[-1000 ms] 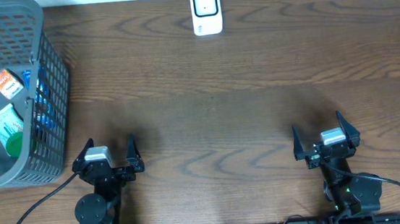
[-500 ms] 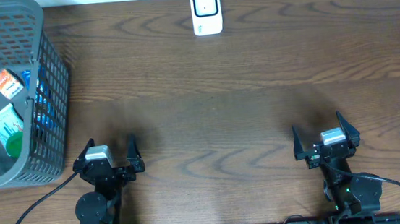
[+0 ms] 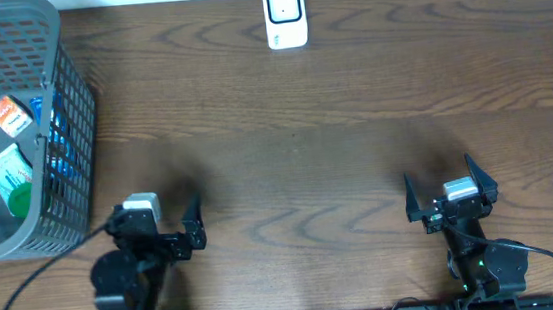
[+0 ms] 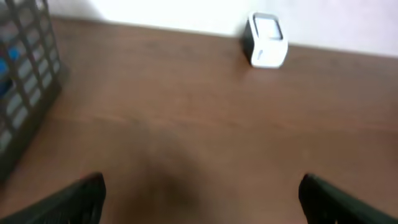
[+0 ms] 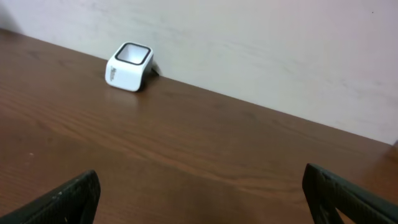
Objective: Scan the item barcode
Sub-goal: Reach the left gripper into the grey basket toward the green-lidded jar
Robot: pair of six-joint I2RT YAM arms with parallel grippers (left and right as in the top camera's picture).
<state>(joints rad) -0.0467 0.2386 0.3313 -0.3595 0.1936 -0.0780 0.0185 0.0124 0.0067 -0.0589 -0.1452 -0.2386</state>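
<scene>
Several items lie in the grey mesh basket point(image 3: 62, 113) at the table's left edge: an orange packet point(image 3: 10, 115), a green-and-white pouch point(image 3: 7, 174) and a blue pack point(image 3: 55, 144). No barcode shows on them. The white scanner point(image 3: 284, 16) stands at the far middle edge and also shows in the wrist views, scanner point(image 4: 266, 48) and scanner point(image 5: 129, 66). My left gripper point(image 3: 154, 226) is open and empty near the front edge, right of the basket. My right gripper point(image 3: 439, 173) is open and empty at the front right. Both wrist views show bare wood between the jaws.
The basket wall point(image 4: 25, 93) rises at the left of the left wrist view, which is blurred. A pale wall backs the table behind the scanner. Cables run from both arm bases along the front edge.
The left arm has shifted and turned slightly away from the basket, still open. The right arm has not moved.
</scene>
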